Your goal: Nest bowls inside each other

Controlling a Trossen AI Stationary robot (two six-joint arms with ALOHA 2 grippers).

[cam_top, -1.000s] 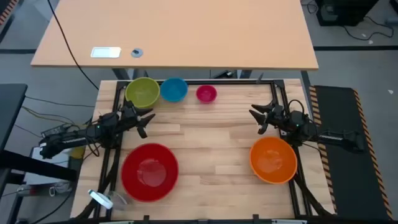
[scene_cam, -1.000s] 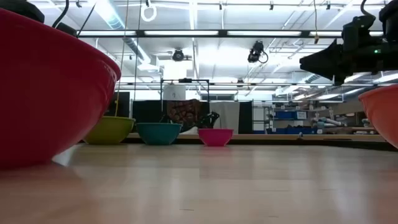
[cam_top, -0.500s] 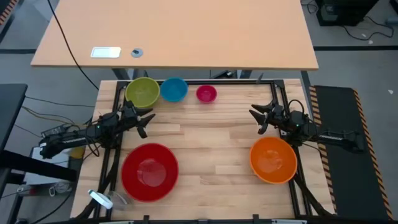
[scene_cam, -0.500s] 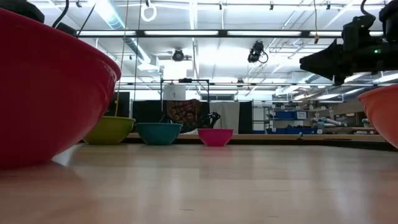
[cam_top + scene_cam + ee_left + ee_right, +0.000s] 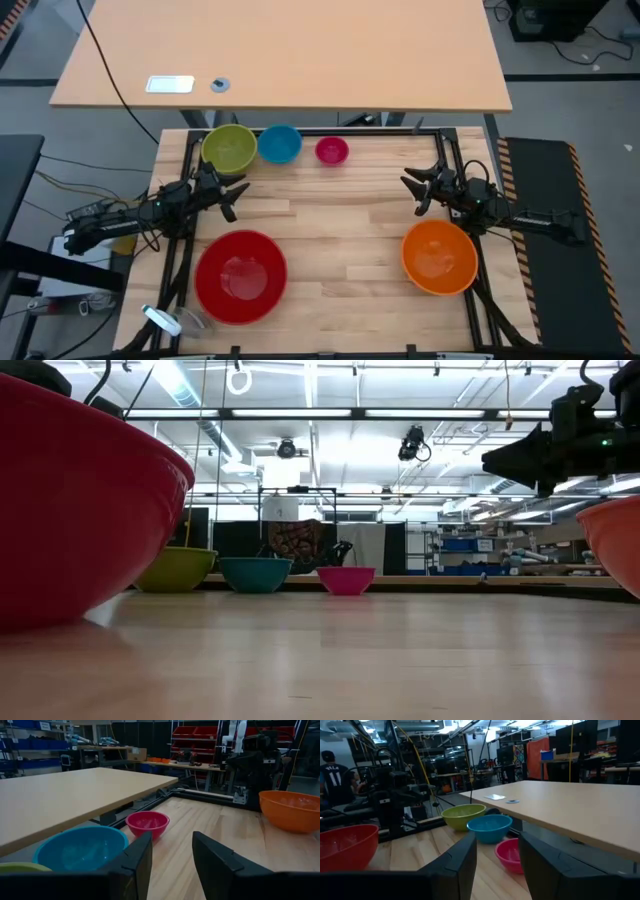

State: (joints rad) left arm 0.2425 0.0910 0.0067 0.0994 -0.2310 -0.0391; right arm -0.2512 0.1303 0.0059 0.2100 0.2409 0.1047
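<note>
Five bowls rest on their bases on the wooden table. The red bowl [image 5: 240, 277] sits near the front left, the orange bowl [image 5: 438, 257] near the front right. Along the far edge stand the yellow-green bowl [image 5: 229, 148], the blue bowl [image 5: 279, 144] and the pink bowl [image 5: 331, 150] in a row. My left gripper [image 5: 232, 194] hovers at the table's left side, open, holding nothing. My right gripper [image 5: 413, 193] hovers at the right side, open and holding nothing.
A black frame [image 5: 320, 132] borders the table. Behind it stands a larger tan desk [image 5: 300, 60] with a white card on it. A wide stretch of bare wood [image 5: 330, 220] lies between the bowls. A person shows far off in the right wrist view [image 5: 332, 775].
</note>
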